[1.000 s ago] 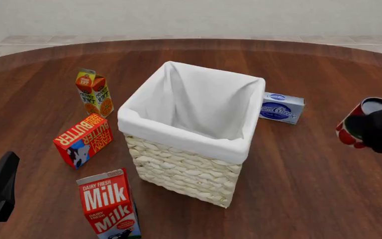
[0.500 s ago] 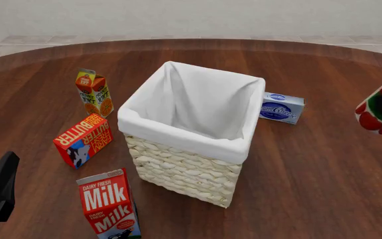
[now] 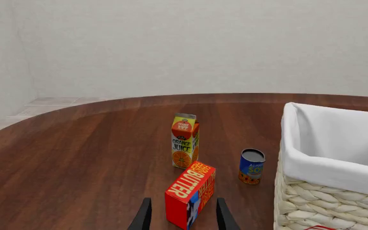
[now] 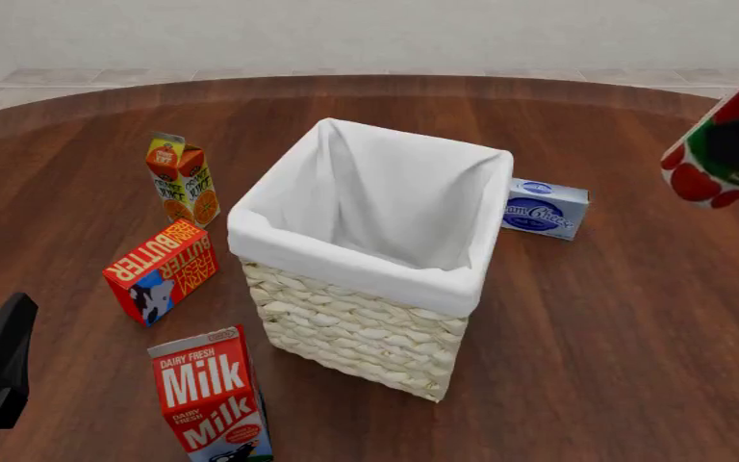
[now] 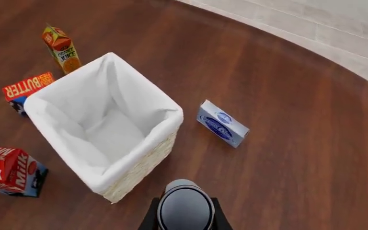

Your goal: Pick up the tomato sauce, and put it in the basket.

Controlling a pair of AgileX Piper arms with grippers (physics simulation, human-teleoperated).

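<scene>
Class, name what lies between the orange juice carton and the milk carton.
The butter box lies between the orange juice carton and the milk carton, seen in the front view.

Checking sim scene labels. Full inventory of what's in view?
tomato sauce: 1, red can, green-white label, held tilted in the air at table's right
basket: 1, cream wicker, white lining, mid-table
milk carton: 1, red-white, near side, left of basket
butter box: 1, red, left of basket
orange juice carton: 1, orange-yellow, far left
blue box: 1, pale blue, right of basket
blue can: 1, blue-orange, left wrist view only, beside basket
table: 1, dark wood
left gripper: open, empty
right gripper: shut on tomato sauce
</scene>
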